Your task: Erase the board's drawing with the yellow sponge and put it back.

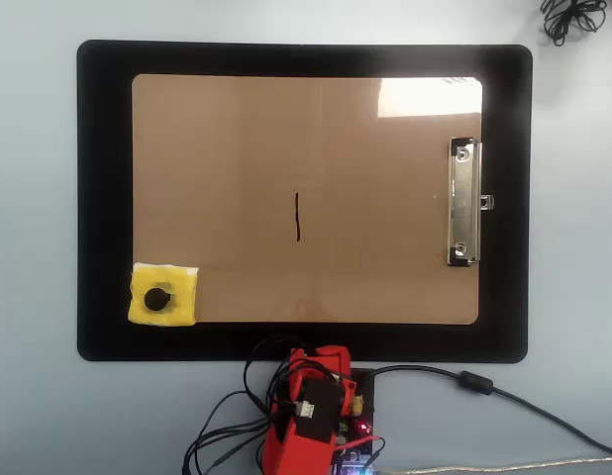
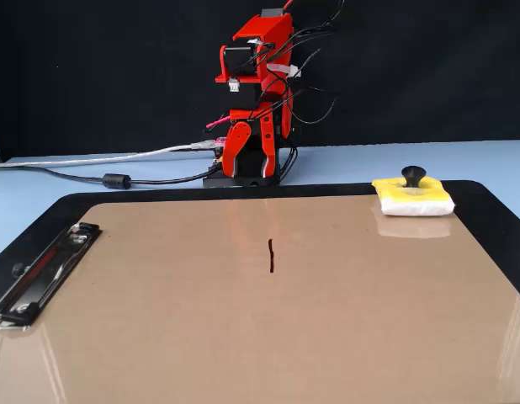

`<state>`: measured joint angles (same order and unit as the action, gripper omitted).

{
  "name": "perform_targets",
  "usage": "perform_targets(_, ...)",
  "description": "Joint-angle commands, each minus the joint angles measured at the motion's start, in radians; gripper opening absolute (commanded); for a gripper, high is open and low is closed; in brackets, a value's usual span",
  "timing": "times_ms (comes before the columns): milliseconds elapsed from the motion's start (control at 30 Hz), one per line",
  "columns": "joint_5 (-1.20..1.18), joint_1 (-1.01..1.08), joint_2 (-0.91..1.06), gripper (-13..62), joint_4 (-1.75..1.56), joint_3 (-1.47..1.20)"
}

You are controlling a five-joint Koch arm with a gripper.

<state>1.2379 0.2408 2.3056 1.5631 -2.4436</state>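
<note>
Overhead view shows the yellow sponge (image 1: 164, 295) on the board (image 1: 237, 148) at its lower-left corner, well apart from the drawing (image 1: 297, 218) near the middle; the folded red arm (image 1: 306, 411) sits below the black mat (image 1: 103, 198), its gripper's state impossible to tell

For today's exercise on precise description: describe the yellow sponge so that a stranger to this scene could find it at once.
Find the black mat and the brown board lying on it. In the overhead view, the yellow sponge sits at the board's lower left corner. It is the only large yellow thing, square, with a round black knob on top.
</note>
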Motion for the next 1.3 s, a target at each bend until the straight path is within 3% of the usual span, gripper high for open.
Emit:
perform_targets(0, 0.006, 0.014, 0.044, 34.4, 0.074, -0.026)
perform_targets(467, 0.009, 0.012, 0.044, 34.0, 0.077, -0.020)
perform_targets(667, 0.017, -0.015, 0.040, 33.5, 0.034, 0.241)
perform_targets(800, 0.043, -0.267, 0.040, 33.3, -0.067, 0.376)
perform_targets(900, 0.230, -0.558, 0.041, 33.3, -0.265, 0.411)
perform_targets(1067, 0.594, -0.971, -0.012, 33.4, -0.793, 0.393)
perform_targets(1267, 0.611, -1.244, -0.238, 33.3, -1.414, 0.239)
